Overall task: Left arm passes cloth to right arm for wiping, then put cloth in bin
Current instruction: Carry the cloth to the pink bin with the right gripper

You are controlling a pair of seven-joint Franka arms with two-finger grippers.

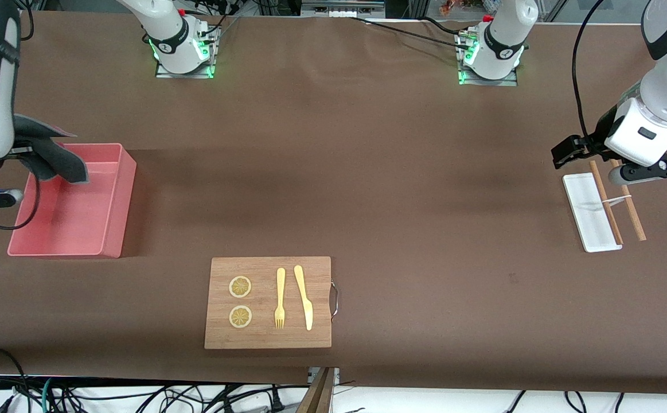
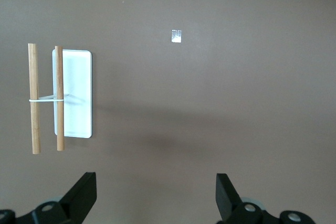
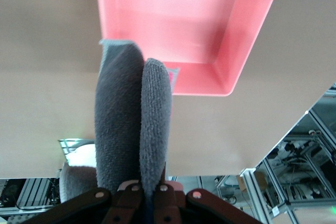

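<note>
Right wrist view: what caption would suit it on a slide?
Right tool shut on the grey-side-out cloth, hanging over the pink bin.

The brown desk [image 1: 367, 172] is set with a pink bin [image 1: 116, 218], a wooden cutting board [image 1: 269, 338], a white tray [image 1: 582, 215] and 2 banded wooden sticks [image 1: 634, 218].

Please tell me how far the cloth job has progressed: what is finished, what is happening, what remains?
Apparently done: the handover, since the right gripper is shut on the cloth, while the left gripper waits open over the table near the white tray. In hand: the cloth hangs over the bin, at its edge. Left: releasing it into the bin. Whether wiping happened cannot be told.
</note>
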